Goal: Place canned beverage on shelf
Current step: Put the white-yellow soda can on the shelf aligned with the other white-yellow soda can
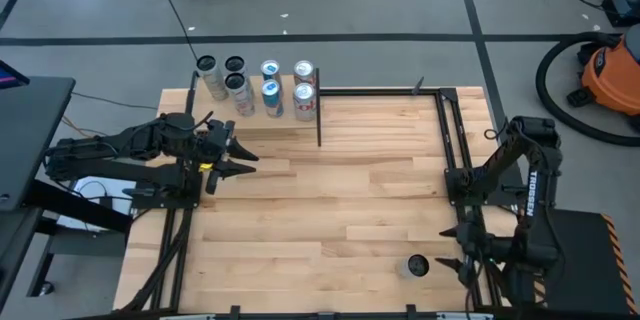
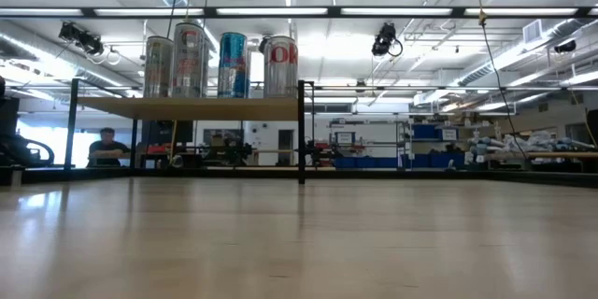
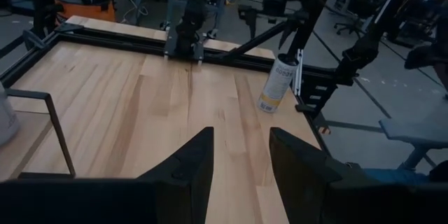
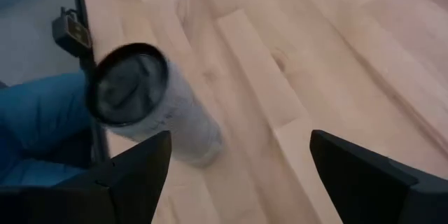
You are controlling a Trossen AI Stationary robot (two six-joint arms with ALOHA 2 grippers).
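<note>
A pale can with a dark top (image 1: pixel 417 265) stands upright on its base on the tabletop near the front right; it also shows in the right wrist view (image 4: pixel 150 105) and far off in the left wrist view (image 3: pixel 280 82). My right gripper (image 1: pixel 452 250) (image 4: pixel 238 175) is open wide just to the right of the can, well above the table, touching nothing. The shelf (image 1: pixel 280 130) (image 2: pixel 187 107) is at the far left and carries several upright cans (image 1: pixel 270 85) (image 2: pixel 232 64) along its far side. My left gripper (image 1: pixel 243 160) (image 3: pixel 241 168) is open and empty beside the shelf's near edge.
Black frame rails run along the table's right side (image 1: pixel 455 150) and left side (image 1: pixel 180 230). The shelf's black corner post (image 1: pixel 319 120) stands at its right end. Bare planked tabletop (image 1: pixel 350 200) lies between the can and the shelf. An orange vacuum (image 1: pixel 610 70) sits on the floor beyond the table.
</note>
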